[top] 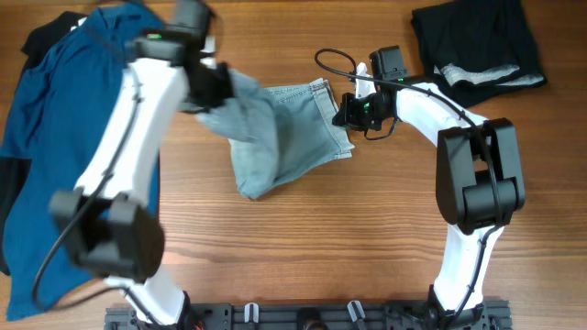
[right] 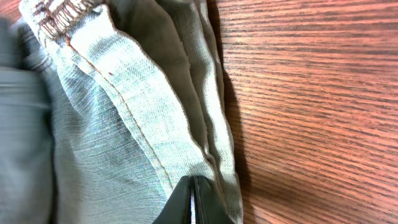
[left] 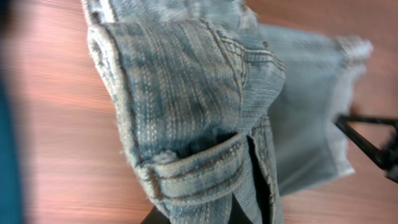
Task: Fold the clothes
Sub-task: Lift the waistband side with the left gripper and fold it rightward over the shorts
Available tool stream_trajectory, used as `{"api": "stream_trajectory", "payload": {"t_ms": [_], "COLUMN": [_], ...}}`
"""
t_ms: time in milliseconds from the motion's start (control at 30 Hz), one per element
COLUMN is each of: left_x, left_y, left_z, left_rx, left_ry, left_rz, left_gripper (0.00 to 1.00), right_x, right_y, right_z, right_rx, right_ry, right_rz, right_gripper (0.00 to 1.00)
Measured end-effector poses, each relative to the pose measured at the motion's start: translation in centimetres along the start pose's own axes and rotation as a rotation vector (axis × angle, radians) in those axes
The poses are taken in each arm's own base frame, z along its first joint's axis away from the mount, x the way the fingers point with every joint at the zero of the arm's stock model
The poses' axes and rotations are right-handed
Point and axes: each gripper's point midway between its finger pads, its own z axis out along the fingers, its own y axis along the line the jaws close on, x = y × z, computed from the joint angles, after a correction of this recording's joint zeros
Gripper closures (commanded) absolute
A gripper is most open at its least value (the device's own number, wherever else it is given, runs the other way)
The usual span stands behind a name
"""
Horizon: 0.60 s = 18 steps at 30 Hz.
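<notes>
Shorts: the shorts [top: 284, 128] sit mid-worktop [top: 321, 247], one half lifted, so I judge they are still being spread flat.
Left jaws: clamped on the waistband (by a belt loop), held raised.
Right jaws: pinched shut on the opposite edge, low on the wood.
Left: the shirt [top: 55, 119] and the black pile [top: 472, 37] are untouched, I judge.
</notes>
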Motion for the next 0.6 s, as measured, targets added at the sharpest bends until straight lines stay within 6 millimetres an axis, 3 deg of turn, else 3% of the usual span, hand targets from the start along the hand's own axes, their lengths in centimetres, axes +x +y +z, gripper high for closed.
{"api": "stream_trajectory", "payload": {"t_ms": [67,167,467,600], "left_x": [-0.8,-1.0,-0.1,0.1], "left_y": [2.8,5.7,11.6,12.5], "left_z": [-2.8,-4.9,-6.0,-6.3], "left_rx": [-0.038,-0.091,-0.371,-0.425], "left_ry": [-0.056,-0.083,-0.052,-0.047], "left_rz": [-0.028,-0.039,-0.012,-0.001], "left_gripper": [0.96,0.96,0.96,0.96], "right_x": [0.0,0.0,0.2,0.3], "right_y": [0.0,0.0,0.1,0.2], "right_z": [0.0,0.0,0.1,0.1], "right_rx": [0.000,0.000,-0.006,-0.016], "right_ry": [0.000,0.001,0.007,0.014], "right_rz": [0.003,0.003,0.006,0.008], "right_gripper": [0.96,0.96,0.96,0.96]}}
